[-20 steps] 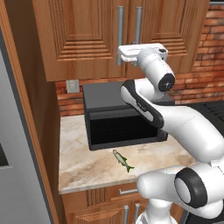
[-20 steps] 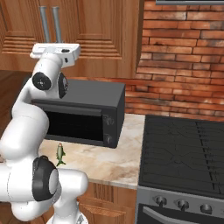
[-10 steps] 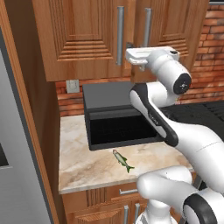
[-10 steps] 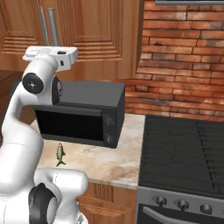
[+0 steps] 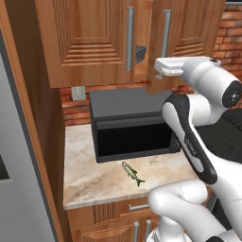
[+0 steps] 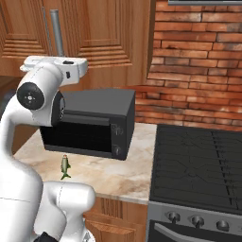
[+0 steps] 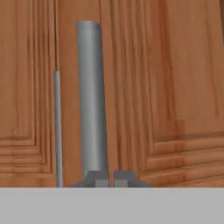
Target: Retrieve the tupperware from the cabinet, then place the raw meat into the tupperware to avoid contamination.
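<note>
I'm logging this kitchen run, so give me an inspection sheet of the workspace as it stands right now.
Surface: marble counter, mostly bare.
Job's things: raw meat lying on the counter before the microwave; cabinet right door ajar; a dark shape shows in the gap.
Clutter: black microwave.
Grippers: gripper shut, at the foot of the right door's handle.
Cables: nothing seen.
Surroundings: brick wall, stove, wall outlet.

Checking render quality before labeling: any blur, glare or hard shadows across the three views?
Left base view: even flat light, soft shading under the cabinet, fish small but crisp. Right base view: no glare on the microwave door. Hand view: handle close and soft-edged, wood grain smeared, gripper tips blocky.
</note>
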Robot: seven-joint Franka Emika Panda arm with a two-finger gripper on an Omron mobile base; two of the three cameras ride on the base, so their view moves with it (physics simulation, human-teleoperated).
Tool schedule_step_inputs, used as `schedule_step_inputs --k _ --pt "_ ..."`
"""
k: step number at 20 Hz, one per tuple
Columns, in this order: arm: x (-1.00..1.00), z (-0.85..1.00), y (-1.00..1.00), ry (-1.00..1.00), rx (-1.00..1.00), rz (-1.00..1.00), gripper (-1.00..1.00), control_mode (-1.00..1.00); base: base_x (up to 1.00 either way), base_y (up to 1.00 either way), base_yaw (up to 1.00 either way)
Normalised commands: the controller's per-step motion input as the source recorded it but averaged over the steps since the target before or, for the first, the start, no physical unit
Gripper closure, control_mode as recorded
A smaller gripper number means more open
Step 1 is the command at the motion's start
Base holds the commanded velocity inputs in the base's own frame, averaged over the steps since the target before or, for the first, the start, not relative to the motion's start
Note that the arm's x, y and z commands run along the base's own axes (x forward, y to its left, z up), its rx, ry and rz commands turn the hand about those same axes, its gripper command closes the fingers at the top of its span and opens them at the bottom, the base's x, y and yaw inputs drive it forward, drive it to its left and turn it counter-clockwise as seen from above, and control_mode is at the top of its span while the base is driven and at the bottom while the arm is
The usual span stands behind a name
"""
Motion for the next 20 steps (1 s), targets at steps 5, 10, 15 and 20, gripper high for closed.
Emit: schedule_step_inputs --k 5,10,15,20 --pt "-0.75 0.0 -0.52 0.01 0.0 0.0 1.0 -1.0 0.0 0.0 0.0" --pt "-0.71 0.0 -0.32 0.0 0.0 0.01 1.0 -1.0 0.0 0.0 0.0" --pt "-0.55 0.0 0.09 0.0 -0.02 0.05 1.0 -1.0 0.0 0.0 0.0" --pt "-0.4 0.05 0.29 0.0 -0.06 0.06 1.0 -1.0 0.0 0.0 0.0"
